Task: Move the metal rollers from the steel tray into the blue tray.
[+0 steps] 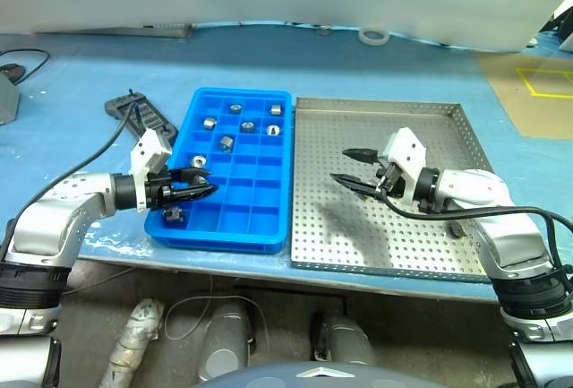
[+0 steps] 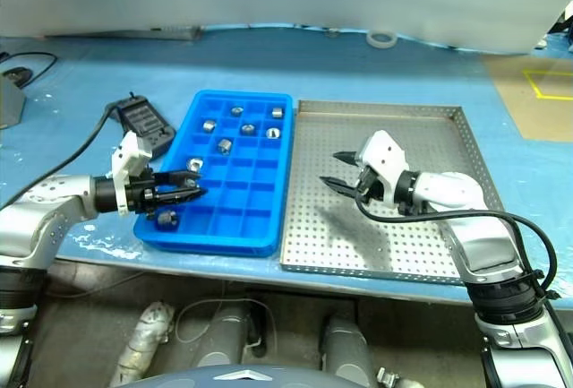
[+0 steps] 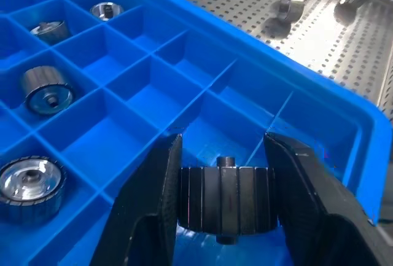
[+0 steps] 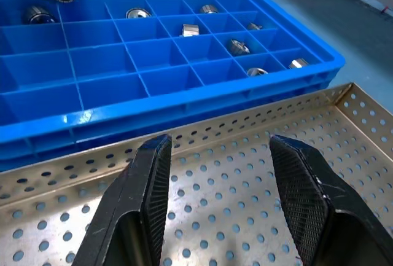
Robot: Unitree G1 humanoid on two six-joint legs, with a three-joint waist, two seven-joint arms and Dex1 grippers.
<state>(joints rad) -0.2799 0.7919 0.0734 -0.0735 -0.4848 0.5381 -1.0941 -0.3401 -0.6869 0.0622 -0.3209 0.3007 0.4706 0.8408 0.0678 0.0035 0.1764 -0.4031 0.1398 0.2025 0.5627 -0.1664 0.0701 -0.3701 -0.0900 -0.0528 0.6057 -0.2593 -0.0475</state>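
Roller [image 3: 225,199] within left gripper [image 3: 224,174], above blue tray [image 3: 319,103]

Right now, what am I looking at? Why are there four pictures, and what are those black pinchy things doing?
This is a robot with two arms. Two pictures come from cameras in its head, looking down at a blue-covered table. The other two come from little cameras on its wrists, looking along its fingers.

The pinchy things are its grippers, like hands with two black fingers. The left gripper is squeezing one small metal roller and holding it over the blue tray, a plastic box with many square pockets. Several rollers already sit in those pockets.

The right gripper is open and holds nothing. It hangs above the steel tray, which has a floor full of tiny holes.

A black remote lies beside the blue tray, and a white tape roll sits at the far edge.
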